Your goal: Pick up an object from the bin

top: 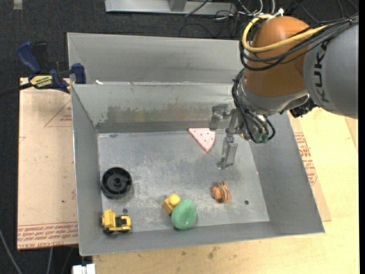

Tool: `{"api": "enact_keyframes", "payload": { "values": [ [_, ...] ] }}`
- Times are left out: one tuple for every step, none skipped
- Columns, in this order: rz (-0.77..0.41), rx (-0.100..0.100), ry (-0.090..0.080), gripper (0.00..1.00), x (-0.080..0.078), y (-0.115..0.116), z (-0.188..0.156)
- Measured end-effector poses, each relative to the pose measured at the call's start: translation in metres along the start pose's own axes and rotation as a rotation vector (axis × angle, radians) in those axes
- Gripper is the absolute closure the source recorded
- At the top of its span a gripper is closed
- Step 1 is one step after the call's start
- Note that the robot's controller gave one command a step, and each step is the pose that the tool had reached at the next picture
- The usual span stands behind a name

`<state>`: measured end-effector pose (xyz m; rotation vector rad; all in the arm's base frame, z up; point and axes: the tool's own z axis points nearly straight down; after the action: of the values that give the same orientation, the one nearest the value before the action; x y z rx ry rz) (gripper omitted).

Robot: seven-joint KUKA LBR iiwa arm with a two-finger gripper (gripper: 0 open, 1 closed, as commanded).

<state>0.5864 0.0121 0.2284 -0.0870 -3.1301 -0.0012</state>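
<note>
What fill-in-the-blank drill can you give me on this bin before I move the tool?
1. In the camera view, the pink triangular wedge lies just to the ____ of the tool.
2. The yellow toy truck sits near the front-left corner of the grey metal bin, right below the ____ round disc.
3. The small yellow block lies right against the ____ rounded lump.

Missing words: left; black; green.
</note>
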Motion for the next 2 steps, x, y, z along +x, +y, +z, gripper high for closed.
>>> {"api": "enact_keyframes", "payload": {
  "values": [
    [0.003,-0.001,-0.027,0.00,0.029,-0.023,-0.015],
    [-0.060,0.001,-0.015,0.00,0.044,-0.033,0.050]
  ]
}}
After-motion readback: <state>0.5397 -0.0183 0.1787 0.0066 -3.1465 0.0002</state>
